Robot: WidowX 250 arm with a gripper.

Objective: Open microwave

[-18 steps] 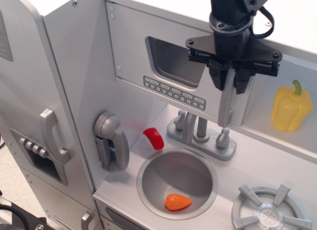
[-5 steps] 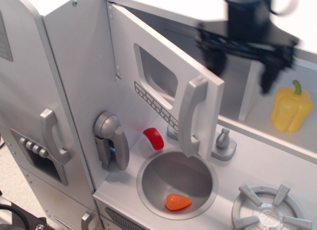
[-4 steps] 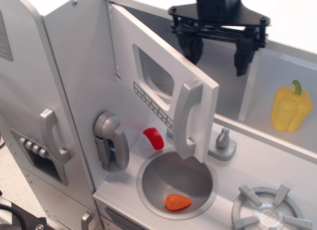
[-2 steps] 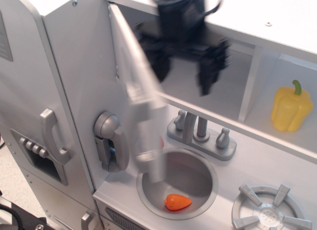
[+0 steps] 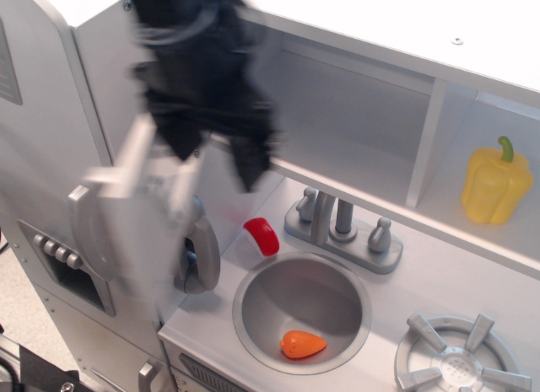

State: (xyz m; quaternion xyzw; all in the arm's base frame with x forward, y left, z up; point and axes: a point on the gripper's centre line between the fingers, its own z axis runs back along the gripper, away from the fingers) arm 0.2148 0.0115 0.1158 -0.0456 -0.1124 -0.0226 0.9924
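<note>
The microwave (image 5: pixel 354 114) is a grey compartment, and its inside stands exposed. Its door (image 5: pixel 139 215) is swung far out to the left, motion-blurred, in front of the fridge side. Its handle cannot be made out in the blur. My black gripper (image 5: pixel 215 152) is also blurred. It hangs at the upper left, right of the door's top edge, with its fingers (image 5: pixel 251 169) spread apart and nothing between them. Whether it touches the door cannot be told.
A yellow pepper (image 5: pixel 495 183) sits on the open shelf at right. Below are the faucet (image 5: pixel 342 228), a sink (image 5: pixel 253 312) holding an orange toy (image 5: pixel 302 345), a red piece (image 5: pixel 262 236), a wall phone (image 5: pixel 201 255) and a burner (image 5: pixel 460 358). The fridge door (image 5: pixel 42 198) is at left.
The door went from closed, with my gripper at its handle, to swung fully left. My gripper let go of the handle and moved left across the opening.
</note>
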